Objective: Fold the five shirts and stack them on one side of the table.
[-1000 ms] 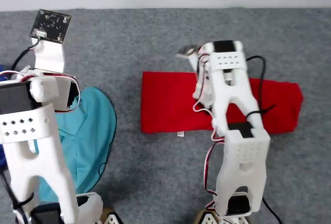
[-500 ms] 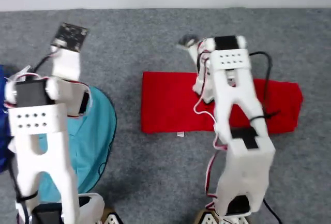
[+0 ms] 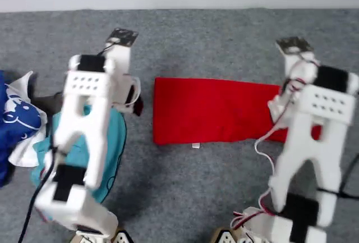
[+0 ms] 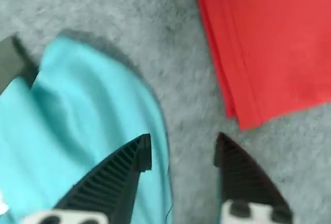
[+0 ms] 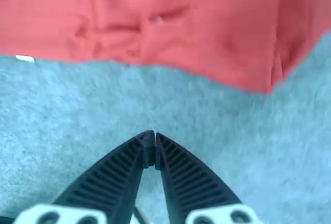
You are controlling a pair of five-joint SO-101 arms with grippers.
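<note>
Swung apart, left gripper (image 4: 181, 149) gapes, right gripper (image 5: 150, 142) is pinched closed; soft red shirt (image 3: 213, 111), a folded strip, parallels the table's (image 3: 224, 35) far edge.

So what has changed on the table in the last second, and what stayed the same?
The left gripper, open and empty, swung from the far left toward the gap between the teal shirt and the red shirt. The right gripper, shut and empty, swung from the red shirt's middle to its right end, over the table. Both shirts stayed in place.
</note>
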